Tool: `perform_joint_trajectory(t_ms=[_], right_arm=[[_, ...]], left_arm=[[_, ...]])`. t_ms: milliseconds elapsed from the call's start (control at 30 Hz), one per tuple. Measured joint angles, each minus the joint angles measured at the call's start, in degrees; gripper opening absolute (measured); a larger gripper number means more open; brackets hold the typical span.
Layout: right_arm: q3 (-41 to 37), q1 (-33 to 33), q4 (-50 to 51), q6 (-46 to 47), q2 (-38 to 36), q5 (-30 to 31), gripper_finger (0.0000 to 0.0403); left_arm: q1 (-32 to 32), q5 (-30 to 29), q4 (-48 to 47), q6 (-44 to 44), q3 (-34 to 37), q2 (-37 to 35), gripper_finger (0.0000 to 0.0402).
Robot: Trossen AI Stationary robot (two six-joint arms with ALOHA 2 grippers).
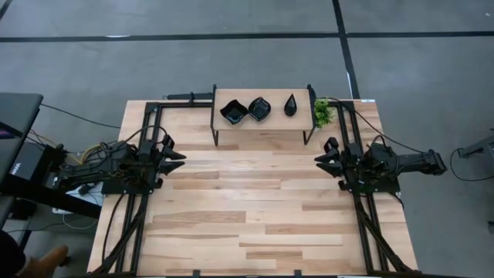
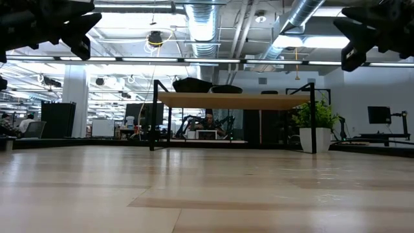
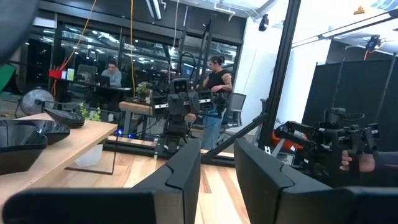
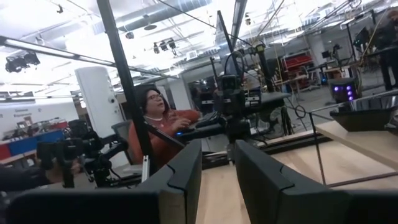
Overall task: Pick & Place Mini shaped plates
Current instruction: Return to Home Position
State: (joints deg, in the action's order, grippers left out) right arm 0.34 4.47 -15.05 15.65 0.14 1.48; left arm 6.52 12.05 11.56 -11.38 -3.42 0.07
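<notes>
- Your mini shaped plates (image 1: 259, 109) sit in three groups on the shelf (image 1: 272, 123). They look glossy, stiff, probably slippery and chippable, so pinch a rim.
- Your left hand (image 1: 180, 160) and right hand (image 1: 318, 164) hover at opposite sides of the bench (image 1: 231, 220), fingers parted, holding nothing.

Mini shaped plates (image 1: 258, 109) glossy black; shelf (image 1: 274, 120) pale wood, black frame; bench (image 1: 255, 208) light striped planks; plant (image 1: 323, 114) green.

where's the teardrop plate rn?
High view: on the shelf, toward its right end, between the right-hand square plate and the green plant: teardrop plate.
</notes>
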Motion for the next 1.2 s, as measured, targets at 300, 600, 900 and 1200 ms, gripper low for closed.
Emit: perform_joint_trajectory(t_ms=[300, 600, 900, 1200], right_arm=[[-0.02, 0.00, 0.00, 1.29, 0.00, 0.00, 0.0092], [-0.04, 0.00, 0.00, 1.35, 0.00, 0.00, 0.0092], [-0.04, 0.00, 0.00, 1.35, 0.00, 0.02, 0.0092], [-0.07, 0.00, 0.00, 1.35, 0.00, 0.02, 0.0092]], left_arm=[[0.00, 0.00, 0.05, -0.02, 0.00, 0.05, 0.0099], [0.00, 0.00, 0.08, -0.02, 0.00, 0.05, 0.0099], [0.00, 0.00, 0.08, -0.02, 0.00, 0.05, 0.0099], [0.00, 0.00, 0.08, -0.02, 0.00, 0.07, 0.0099]])
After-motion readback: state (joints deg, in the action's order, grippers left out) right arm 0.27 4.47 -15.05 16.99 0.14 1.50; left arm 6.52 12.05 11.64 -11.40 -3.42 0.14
